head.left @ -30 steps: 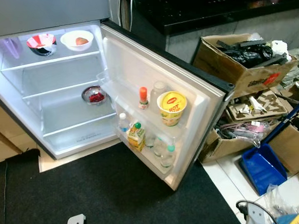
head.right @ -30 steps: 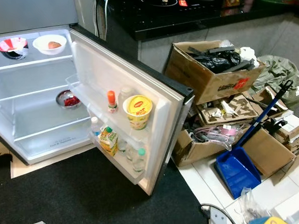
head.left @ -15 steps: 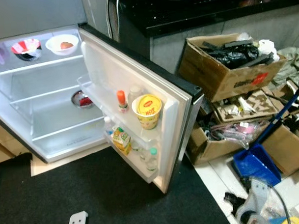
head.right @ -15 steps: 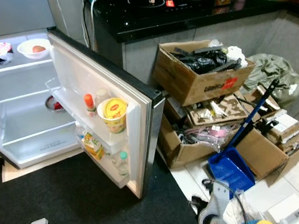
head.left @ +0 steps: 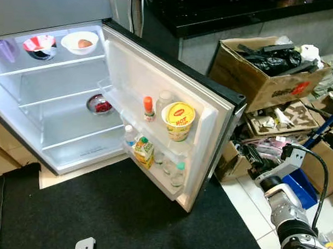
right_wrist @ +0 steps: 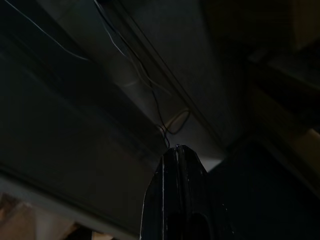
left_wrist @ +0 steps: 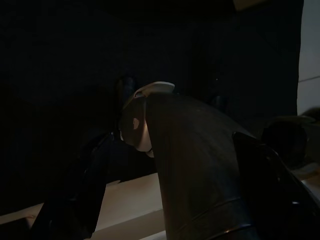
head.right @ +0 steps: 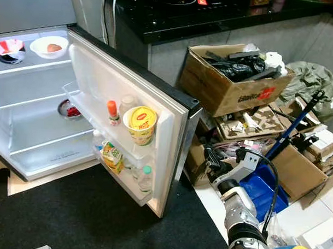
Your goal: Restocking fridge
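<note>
The fridge point(head.left: 63, 115) stood with its door point(head.left: 172, 103) swung wide. That left both the shelves and the door racks open to reach, as restocking calls for. On the top shelf point(head.left: 54, 63) sat a red-and-white bowl point(head.left: 39, 45) and, beside it, a white bowl point(head.left: 79, 42) with something round and brownish in it. A small dish of red food point(head.left: 102, 105) rested on the shelf below. The lower part of the fridge looked bare, so I judged the job far from done.

The door's upper rack held a small orange-capped bottle point(head.left: 148, 108), a pale jar point(head.left: 164, 100) and a yellow noodle cup point(head.left: 178, 120), lined up against the rail that keeps them from tipping out. The lower rack held a juice carton point(head.left: 144, 150) and a few small bottles point(head.left: 177, 173), packed close together.

The right claw point(head.right: 212, 158) reached forward just past the door's outer edge, low over the clutter of cardboard boxes point(head.right: 234, 77) and a blue dustpan point(head.right: 262, 190) on the tiled floor. In the right wrist view its two fingers point(right_wrist: 176, 200) lay pressed together, holding nothing. It was heading for something, though I could not tell what. The left claw point(left_wrist: 125, 135) hung idle in the dark; whether it was wide or closed could not be told.

A black mat point(head.left: 125, 216) covered the floor before the fridge.
</note>
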Controlling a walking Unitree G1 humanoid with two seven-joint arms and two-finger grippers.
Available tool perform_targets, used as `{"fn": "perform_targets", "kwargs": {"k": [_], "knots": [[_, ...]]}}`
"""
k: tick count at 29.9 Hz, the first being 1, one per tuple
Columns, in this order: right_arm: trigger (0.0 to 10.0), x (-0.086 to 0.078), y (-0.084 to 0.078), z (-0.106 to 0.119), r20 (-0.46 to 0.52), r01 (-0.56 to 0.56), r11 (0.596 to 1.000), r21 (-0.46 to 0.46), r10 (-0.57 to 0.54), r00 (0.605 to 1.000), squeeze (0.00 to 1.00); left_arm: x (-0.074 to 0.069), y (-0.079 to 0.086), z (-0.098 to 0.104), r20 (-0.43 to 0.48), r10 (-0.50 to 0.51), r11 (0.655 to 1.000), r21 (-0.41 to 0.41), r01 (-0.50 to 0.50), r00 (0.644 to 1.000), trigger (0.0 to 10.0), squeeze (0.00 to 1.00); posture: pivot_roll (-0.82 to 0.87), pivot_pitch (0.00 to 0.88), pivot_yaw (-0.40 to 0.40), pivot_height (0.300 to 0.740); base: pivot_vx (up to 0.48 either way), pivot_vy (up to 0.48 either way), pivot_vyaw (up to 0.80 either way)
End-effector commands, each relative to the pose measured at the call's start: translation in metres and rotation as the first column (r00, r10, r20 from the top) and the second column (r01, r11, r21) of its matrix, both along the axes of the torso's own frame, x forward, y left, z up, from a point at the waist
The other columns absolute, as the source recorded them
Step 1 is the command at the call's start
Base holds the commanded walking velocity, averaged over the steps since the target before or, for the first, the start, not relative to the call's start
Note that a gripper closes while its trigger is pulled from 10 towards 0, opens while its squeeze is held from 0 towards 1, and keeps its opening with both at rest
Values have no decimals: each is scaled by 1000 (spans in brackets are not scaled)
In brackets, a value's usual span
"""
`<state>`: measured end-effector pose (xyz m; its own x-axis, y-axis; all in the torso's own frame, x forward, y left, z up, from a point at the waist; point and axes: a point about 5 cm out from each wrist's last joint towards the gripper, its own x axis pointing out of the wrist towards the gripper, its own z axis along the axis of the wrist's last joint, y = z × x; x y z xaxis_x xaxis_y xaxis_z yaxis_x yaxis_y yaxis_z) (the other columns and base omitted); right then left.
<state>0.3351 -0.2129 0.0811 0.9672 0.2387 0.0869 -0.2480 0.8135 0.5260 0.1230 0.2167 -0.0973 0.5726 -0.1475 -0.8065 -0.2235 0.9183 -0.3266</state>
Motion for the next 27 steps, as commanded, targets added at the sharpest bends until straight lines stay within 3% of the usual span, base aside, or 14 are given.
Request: {"fn": "perform_targets", "kwargs": {"k": [1,3,4,15,18,21,22,23,24,25,26,27], "knots": [[10000,5,8,6,12,-18,1000,-17,19,1000,0,-12,-3,-4,-41,1,1000,-12,-2,999,10000,0,-84,128,-3,740,0,0,0],[10000,11,16,12,27,-37,999,-38,38,999,0,-12,-3,-4,-40,2,1000,-13,-2,999,10000,0,-83,129,-3,740,0,0,0],[10000,19,29,22,52,-60,995,-74,64,997,0,-11,-3,-4,-37,3,1000,-14,-3,999,10000,0,-81,130,-2,740,0,0,0],[10000,27,59,35,71,-143,974,-177,157,985,0,-10,-3,-4,-30,1,1000,-13,-1,1000,10000,0,-84,133,-2,740,0,0,0],[10000,24,85,36,76,-272,932,-239,297,952,0,-9,-3,-3,-26,-2,1000,-13,1,1000,10000,0,-84,134,-2,740,0,0,0],[10000,21,96,37,93,-344,906,-247,376,922,0,-8,-3,-3,-25,-3,1000,-13,2,1000,10000,0,-84,134,-2,740,0,0,0],[10000,14,109,40,122,-439,864,-248,478,870,0,-8,-3,-3,-25,-4,1000,-14,3,1000,10000,0,-84,134,-2,740,0,0,0],[10000,0,124,49,178,-584,774,-245,628,757,0,-8,-3,-3,-25,-5,1000,-13,5,1000,10000,0,-84,134,-2,740,0,0,0],[10000,0,124,49,178,-584,774,-245,628,757,0,-8,-3,-3,-25,-5,1000,-13,5,1000,10000,0,-84,134,-2,740,0,0,0],[10000,-16,138,59,230,-702,672,-236,740,632,0,-8,-3,-3,-25,-6,1000,-13,6,1000,10000,0,-87,137,1,740,0,0,0],[10000,-16,138,59,230,-702,672,-236,740,632,0,-8,-3,-3,-25,-6,1000,-13,6,1000,10000,0,-87,137,1,740,0,0,0],[10000,-37,147,81,338,-806,560,-190,808,482,0,-8,-3,-3,-26,-7,1000,-12,7,1000,10000,0,-87,137,1,740,0,0,0]]}}
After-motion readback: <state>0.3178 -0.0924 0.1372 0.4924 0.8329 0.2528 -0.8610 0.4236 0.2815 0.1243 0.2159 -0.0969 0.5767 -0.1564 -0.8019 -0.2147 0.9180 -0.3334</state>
